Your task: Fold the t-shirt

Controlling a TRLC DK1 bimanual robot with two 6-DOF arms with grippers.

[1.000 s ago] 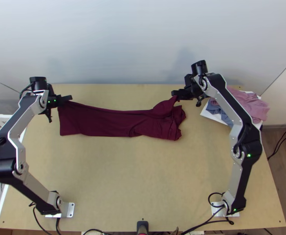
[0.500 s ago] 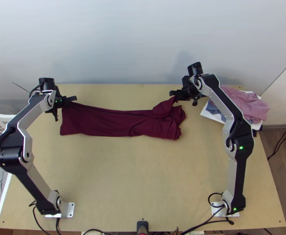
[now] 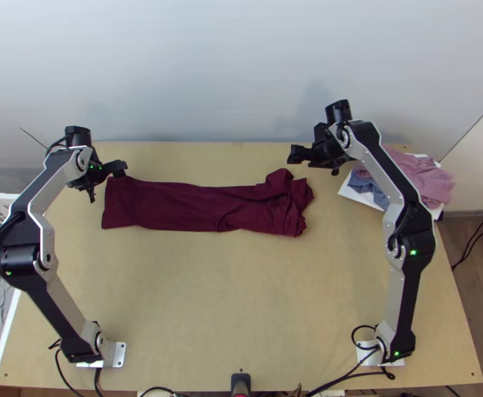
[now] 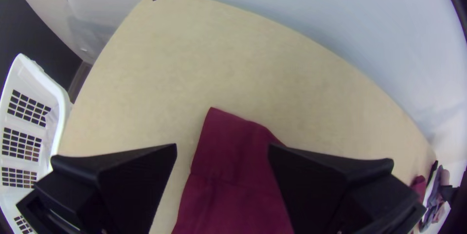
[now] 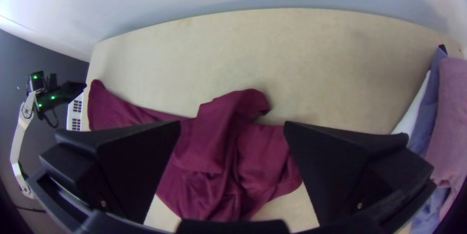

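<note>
The left gripper (image 3: 118,170) is at one end of the maroon t-shirt (image 3: 195,206), its jaws parted, released. The t-shirt lies in a long strip on the bench (image 3: 241,298), bunched near the right gripper (image 3: 294,156), whose jaws are also apart, released. Pink cloth (image 3: 421,177) lies beyond the right jaws, away from the left ones.

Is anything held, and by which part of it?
Nothing held: left hand and right hand both open, shirt lying on the table.
</note>
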